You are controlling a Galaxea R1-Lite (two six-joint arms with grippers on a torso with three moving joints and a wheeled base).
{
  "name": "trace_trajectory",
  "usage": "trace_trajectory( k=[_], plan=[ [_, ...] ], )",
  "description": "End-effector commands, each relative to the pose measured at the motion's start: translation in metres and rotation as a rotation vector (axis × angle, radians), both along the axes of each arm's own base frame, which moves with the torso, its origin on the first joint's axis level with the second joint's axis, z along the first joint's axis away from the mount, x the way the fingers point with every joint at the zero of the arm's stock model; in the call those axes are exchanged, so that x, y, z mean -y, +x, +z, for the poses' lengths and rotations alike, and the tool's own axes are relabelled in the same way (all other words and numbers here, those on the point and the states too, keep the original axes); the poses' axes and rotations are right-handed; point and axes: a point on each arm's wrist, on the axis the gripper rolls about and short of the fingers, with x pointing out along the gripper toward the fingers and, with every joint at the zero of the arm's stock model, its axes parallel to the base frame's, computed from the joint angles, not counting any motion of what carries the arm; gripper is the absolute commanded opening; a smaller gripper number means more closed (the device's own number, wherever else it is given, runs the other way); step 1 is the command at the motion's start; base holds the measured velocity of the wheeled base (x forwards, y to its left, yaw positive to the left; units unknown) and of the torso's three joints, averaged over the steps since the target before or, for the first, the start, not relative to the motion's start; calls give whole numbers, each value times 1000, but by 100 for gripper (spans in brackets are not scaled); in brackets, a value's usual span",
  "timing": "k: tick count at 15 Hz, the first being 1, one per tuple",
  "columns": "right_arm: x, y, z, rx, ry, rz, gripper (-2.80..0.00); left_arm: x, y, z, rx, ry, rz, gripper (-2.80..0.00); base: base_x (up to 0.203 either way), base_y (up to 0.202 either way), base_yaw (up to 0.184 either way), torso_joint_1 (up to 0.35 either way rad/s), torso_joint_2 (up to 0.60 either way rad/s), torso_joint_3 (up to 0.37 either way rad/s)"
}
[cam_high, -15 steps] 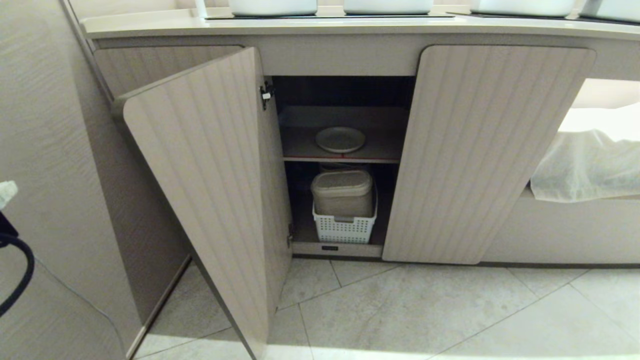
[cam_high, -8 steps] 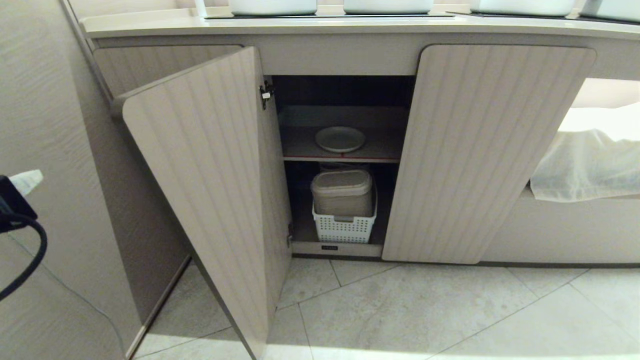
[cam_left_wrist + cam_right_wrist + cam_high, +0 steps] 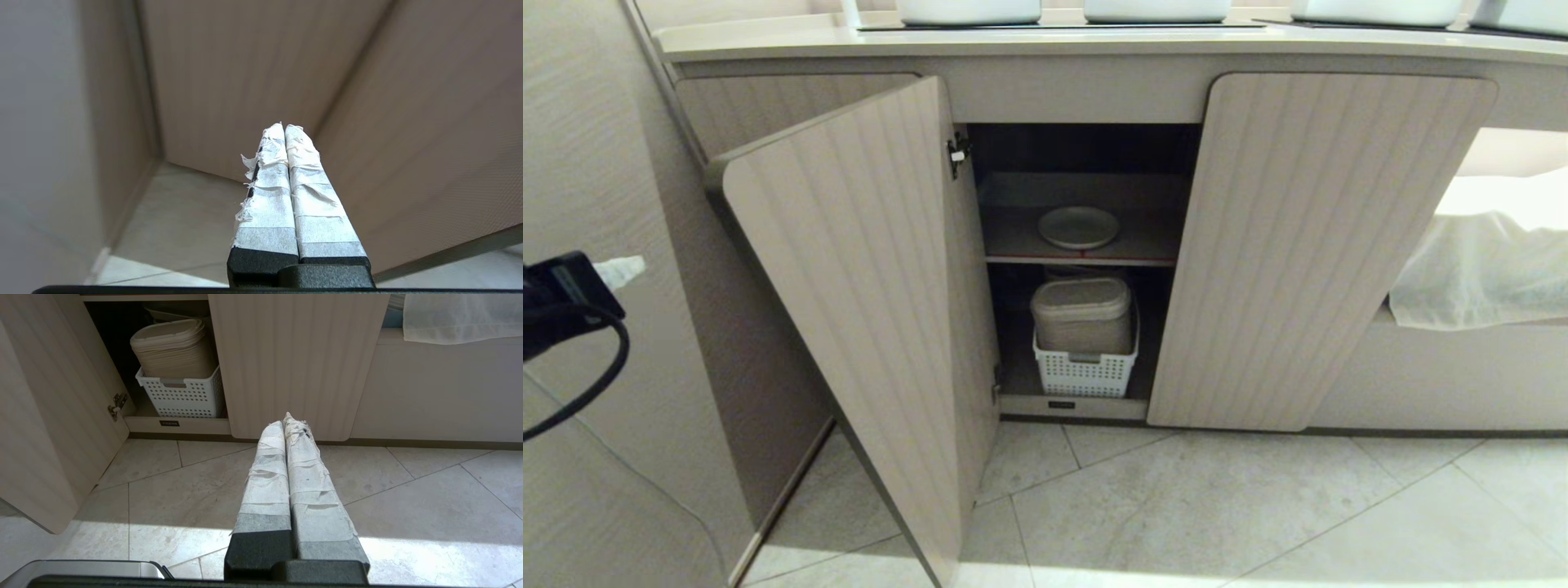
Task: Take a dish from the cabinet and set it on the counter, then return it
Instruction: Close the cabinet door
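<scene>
The left tool (image 3: 627, 265) hangs at the left edge of the head view, its two white-taped fingers (image 3: 282, 179) pressed flat together with nothing between them. Ahead of it stands the open fluted beige cabinet door (image 3: 866, 310), swung out from the low beige cabinet (image 3: 1339, 245). The plain off-white round plate with a low raised rim (image 3: 1078, 227) lies well beyond the left tool and off to its right — past the open door, flat on the red-edged inner shelf (image 3: 1082, 260) in the dark interior. Under that shelf a white perforated plastic basket (image 3: 1086, 371) holds a stack of beige lidded containers (image 3: 1082, 314). Above the cabinet runs the long cream-white table (image 3: 1094, 41) with a thick rounded front edge. The right tool (image 3: 288, 424) points nearly level toward the closed right door, its taped fingers likewise shut together and empty — the basket lies ahead of it on its left.
</scene>
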Motion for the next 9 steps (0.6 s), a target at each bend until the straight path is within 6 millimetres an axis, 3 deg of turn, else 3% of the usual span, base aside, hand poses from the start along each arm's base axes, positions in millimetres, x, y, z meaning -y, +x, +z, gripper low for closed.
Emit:
trace_trajectory(
  k=[1, 9],
  plan=[
    [0, 0, 0, -1, 0, 0, -280, 2, 12, -4, -26, -16, -52, -280, 0, 0, 0, 0, 0, 0],
    [0, 0, 0, 0, 0, 0, -280, 25, 54, -3, -56, -98, -194, -280, 0, 0, 0, 0, 0, 0]
  ],
)
